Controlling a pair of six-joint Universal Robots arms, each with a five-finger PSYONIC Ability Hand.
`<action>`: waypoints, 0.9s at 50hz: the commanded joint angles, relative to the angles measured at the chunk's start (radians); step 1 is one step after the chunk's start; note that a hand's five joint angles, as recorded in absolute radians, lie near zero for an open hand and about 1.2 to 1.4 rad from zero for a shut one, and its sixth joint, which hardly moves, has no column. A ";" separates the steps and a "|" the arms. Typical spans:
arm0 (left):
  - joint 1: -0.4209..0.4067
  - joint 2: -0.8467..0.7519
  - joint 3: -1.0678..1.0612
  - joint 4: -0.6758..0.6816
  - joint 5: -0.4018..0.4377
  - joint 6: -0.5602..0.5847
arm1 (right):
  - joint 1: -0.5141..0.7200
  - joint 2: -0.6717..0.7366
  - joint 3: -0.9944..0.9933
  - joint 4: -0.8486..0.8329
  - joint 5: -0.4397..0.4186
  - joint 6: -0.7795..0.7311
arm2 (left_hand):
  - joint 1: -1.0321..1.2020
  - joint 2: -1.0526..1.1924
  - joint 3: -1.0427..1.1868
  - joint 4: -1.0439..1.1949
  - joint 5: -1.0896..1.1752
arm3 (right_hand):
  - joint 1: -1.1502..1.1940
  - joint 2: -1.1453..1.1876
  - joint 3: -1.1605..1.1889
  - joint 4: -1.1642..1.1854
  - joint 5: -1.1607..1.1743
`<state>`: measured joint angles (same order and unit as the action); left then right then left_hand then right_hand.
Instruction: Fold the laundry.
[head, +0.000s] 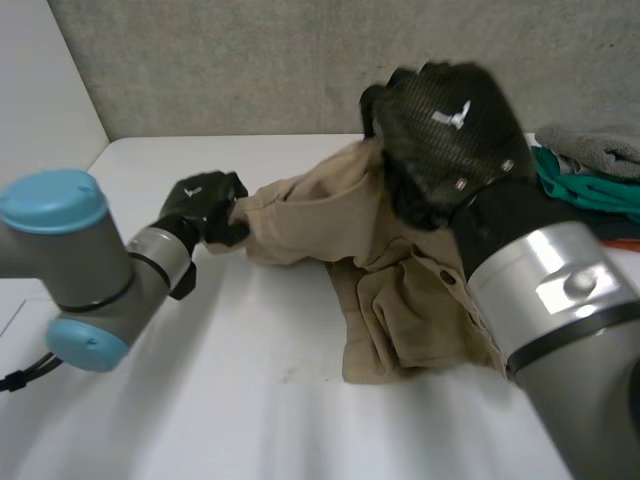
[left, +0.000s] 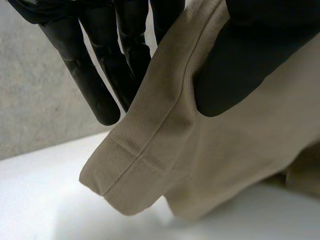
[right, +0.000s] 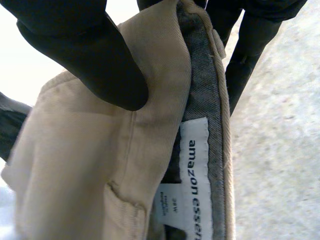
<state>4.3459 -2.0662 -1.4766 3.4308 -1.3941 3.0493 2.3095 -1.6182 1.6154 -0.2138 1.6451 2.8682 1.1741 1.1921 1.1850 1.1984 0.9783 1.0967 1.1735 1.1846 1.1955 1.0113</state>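
**Hazards.** Khaki trousers (head: 320, 215), centre of the head view, stretch between two holds, their bulk slumped on the white table (head: 250, 400). Both holds are shallow pinches. The right hand (head: 445, 125), upper right of centre, clamps the waistband (right: 165, 75) between thumb and fingers. The left hand (head: 205, 208), left of centre, nips a leg hem (left: 125, 170) likewise. A hard pull apart could slip either edge free, and the garment would drop crumpled. The slumped bulk may drag and twist the leg.

**Count.** Table, one; trousers, one; laundry heap (head: 590, 165) at the right edge, one — grey and teal pieces at least; hands, two; brand label (right: 195, 165), one; size tab (right: 170, 207), one.
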 joint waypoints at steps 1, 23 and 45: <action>0.106 0.291 -0.068 -0.004 0.061 -0.027 | -0.088 -0.011 -0.124 0.031 -0.040 -0.006 | 0.222 0.204 0.211 0.198 0.243 | 0.300 0.223 0.212 0.201 0.210; 0.315 0.559 0.539 -0.372 0.193 -0.262 | -0.216 -0.005 -0.582 0.264 -0.051 0.059 | 0.222 0.204 0.211 0.198 0.243 | 0.300 0.223 0.212 0.201 0.210; 0.109 -0.305 0.754 -0.142 0.027 0.250 | -0.252 0.779 -0.713 -0.071 0.044 0.151 | 0.222 0.204 0.211 0.198 0.243 | 0.300 0.223 0.212 0.201 0.210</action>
<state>4.4755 -2.1335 -0.8504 3.1463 -1.2840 3.1748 2.0536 -1.1188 1.0023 -0.0599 1.6263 3.0261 1.1740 1.1962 1.1898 1.1997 0.9783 1.1194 1.1735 1.1904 1.1987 1.0112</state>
